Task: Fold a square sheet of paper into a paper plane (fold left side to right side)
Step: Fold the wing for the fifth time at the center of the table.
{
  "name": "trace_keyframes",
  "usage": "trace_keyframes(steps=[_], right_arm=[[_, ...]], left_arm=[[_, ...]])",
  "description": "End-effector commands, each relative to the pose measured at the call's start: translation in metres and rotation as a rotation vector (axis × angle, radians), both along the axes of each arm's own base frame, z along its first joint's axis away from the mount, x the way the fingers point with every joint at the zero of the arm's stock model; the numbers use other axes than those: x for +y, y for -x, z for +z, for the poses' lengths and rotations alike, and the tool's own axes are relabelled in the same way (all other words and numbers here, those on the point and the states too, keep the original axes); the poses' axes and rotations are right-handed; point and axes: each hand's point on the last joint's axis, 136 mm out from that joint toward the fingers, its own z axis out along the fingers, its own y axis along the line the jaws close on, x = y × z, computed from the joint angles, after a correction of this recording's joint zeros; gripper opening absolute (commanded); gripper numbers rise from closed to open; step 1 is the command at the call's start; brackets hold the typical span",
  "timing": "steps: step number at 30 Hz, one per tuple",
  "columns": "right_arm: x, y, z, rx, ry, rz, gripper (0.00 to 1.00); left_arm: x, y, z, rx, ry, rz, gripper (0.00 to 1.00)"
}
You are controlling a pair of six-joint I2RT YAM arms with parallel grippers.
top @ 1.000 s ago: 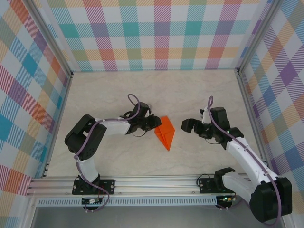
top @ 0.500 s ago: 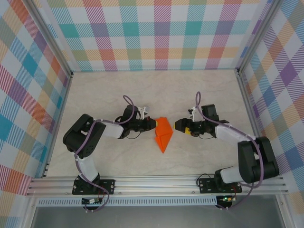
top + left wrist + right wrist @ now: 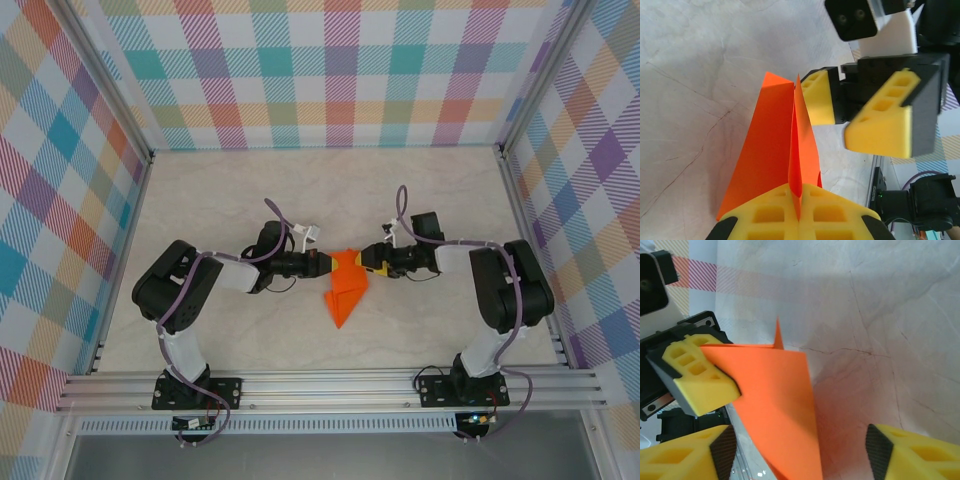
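Top view, paper plane (image 3: 346, 291): folded orange paper on the pale marbled counter (image 3: 230, 200), mid-counter between the two arms, its point toward the near edge.
Top view, left end effector (image 3: 325, 263): reaches in from the left and meets the upper left corner of the paper, clenched on it.
Top view, right end effector (image 3: 368, 260): comes in from the right, just beside the paper's upper right corner; from here I cannot tell whether it touches.
Left wrist view, left end effector (image 3: 799, 212): the yellow fingers (image 3: 765, 215) are pressed together, grasping a raised fold of the paper plane (image 3: 767, 165), which stands up between them.
Left wrist view, right end effector (image 3: 850, 112): faces the camera with its jaws apart, released; its nearer yellow finger sits just beside the upright edge of the paper.
Right wrist view, right end effector (image 3: 795, 455): the fingers (image 3: 680, 455) stand wide apart, gripping nothing.
Right wrist view, paper plane (image 3: 775, 400): spreads across the gap between those fingers, one thin edge sticking up at its far end.
Right wrist view, left end effector (image 3: 702, 382): its yellow pad lies against the paper's left corner.
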Motion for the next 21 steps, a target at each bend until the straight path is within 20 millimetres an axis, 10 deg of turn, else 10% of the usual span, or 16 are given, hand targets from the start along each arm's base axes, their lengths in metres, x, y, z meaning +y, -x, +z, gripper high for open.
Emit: trace_keyframes(steps=[1, 14, 21], right_arm=[[0.011, -0.004, 0.009, -0.056, -0.069, 0.054, 0.64], [0.010, 0.009, -0.010, -0.013, -0.068, 0.066, 0.22], [0.007, 0.015, -0.016, 0.008, -0.040, 0.054, 0.09]], left_arm=[[0.000, 0.001, 0.016, -0.069, 0.039, -0.035, 0.00], [-0.003, -0.003, -0.002, -0.027, 0.023, -0.035, 0.00], [0.002, -0.013, 0.002, -0.017, 0.001, -0.014, 0.40]])
